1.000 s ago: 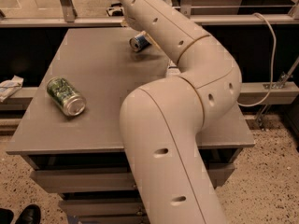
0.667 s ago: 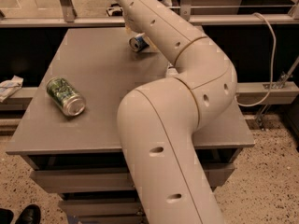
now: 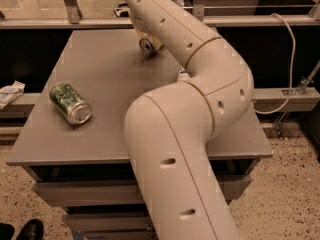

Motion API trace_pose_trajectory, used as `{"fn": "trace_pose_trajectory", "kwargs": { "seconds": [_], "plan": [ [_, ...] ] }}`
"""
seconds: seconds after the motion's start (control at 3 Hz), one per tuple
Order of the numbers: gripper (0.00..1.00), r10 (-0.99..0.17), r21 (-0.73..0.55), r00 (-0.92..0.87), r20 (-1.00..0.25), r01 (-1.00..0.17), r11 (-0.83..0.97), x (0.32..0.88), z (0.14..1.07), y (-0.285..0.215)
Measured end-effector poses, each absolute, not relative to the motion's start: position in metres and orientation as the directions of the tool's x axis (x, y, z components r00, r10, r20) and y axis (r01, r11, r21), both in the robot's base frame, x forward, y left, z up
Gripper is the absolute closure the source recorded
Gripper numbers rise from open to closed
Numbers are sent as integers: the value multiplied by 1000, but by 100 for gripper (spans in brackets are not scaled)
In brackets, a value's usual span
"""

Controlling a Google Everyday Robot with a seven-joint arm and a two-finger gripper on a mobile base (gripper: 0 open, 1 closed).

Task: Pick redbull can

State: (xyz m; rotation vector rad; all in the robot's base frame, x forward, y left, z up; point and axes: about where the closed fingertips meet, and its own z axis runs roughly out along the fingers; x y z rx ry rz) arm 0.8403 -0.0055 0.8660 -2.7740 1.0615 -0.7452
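Note:
The redbull can point(image 3: 146, 45) lies on its side at the far middle of the grey table point(image 3: 115, 74). Only its silver round end shows; the rest is hidden under my white arm point(image 3: 175, 29). The arm reaches from the lower middle up over the table to the top left. My gripper point(image 3: 153, 40) is mostly hidden behind the forearm, right at the can; only a pale yellowish part shows beside it.
A fatter green can point(image 3: 70, 103) lies on its side at the table's left front. A white crumpled object point(image 3: 10, 93) sits on a ledge to the left. A cable point(image 3: 285, 59) hangs at the right. A metal rail point(image 3: 70, 19) runs behind the table. A black shoe point(image 3: 31, 229) is on the floor.
The arm has shifted slightly left and now covers more of the redbull can; its blue body no longer shows. The green can has not moved.

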Motion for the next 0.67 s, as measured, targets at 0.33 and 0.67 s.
{"fn": "trace_pose_trajectory", "kwargs": {
  "seconds": [0.33,0.67],
  "plan": [
    [100,-664,-326,656,360,-578,-748,823,898,4],
    [100,-707,-464,663,246,-559,-687,797,939,2]
  ]
}}
